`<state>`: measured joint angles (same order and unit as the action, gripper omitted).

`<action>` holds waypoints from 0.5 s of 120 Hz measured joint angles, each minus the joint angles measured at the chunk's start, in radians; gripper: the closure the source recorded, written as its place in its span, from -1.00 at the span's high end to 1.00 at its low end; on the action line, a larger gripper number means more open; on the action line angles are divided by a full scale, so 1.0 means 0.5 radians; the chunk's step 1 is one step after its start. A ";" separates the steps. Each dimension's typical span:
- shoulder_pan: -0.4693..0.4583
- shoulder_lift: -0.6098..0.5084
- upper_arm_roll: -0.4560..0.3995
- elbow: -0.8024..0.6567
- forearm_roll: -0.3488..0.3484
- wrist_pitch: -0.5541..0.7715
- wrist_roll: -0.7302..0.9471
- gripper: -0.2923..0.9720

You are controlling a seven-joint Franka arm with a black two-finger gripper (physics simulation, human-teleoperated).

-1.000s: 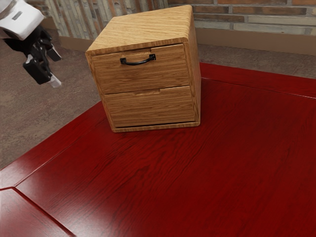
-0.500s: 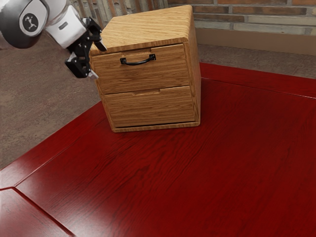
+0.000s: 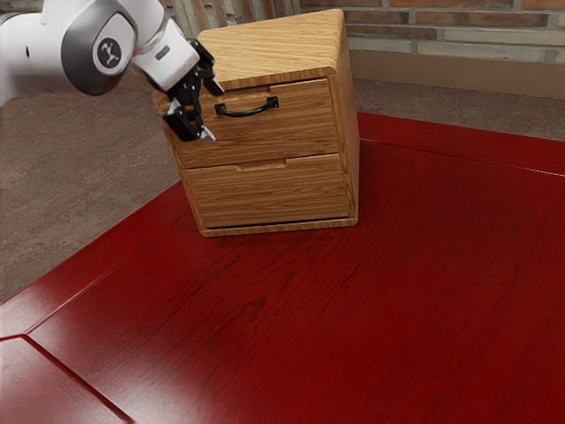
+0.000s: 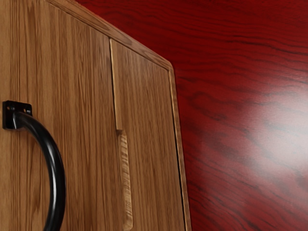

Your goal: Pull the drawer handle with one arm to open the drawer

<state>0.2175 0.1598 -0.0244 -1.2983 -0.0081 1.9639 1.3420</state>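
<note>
Oak-coloured wood grain is covering a small cabinet (image 3: pixel 274 44) that is standing at the far corner of a glossy red surface (image 3: pixel 397 291), its front turned toward the near edge. Two drawers are sitting one above the other in that front. The top drawer (image 3: pixel 291 128) is carrying a black bow-shaped handle (image 3: pixel 247 109) mounted level across its upper part, while the lower drawer (image 3: pixel 265 190) is showing a shallow carved grip along its upper edge. Both drawer fronts are lying flush with the cabinet frame, so the top drawer is reading as closed. A white arm (image 3: pixel 97 49) is reaching in from the exterior view's left, and its black hand (image 3: pixel 210 111) is hovering against the end of the top drawer front nearer the exterior view's left, just beside that end of the handle. Its fingers (image 3: pixel 204 133) are standing spread, one above the other, and nothing is being pinched between them; whether a fingertip is touching the handle cannot be told. From the wrist camera, the handle's curved bar and one of its square mounts are appearing close against the wood, with the seam between the two drawers and the red surface beyond the cabinet.
</note>
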 joint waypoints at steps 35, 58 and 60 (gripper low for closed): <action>-0.016 0.184 0.010 0.155 -0.001 0.008 -0.139 0.54; -0.018 0.288 0.006 0.216 -0.004 0.010 -0.200 0.54; -0.018 0.297 0.006 0.231 -0.004 0.010 -0.204 0.53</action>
<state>0.2086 0.3085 -0.0214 -1.1827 -0.0100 1.9688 1.2400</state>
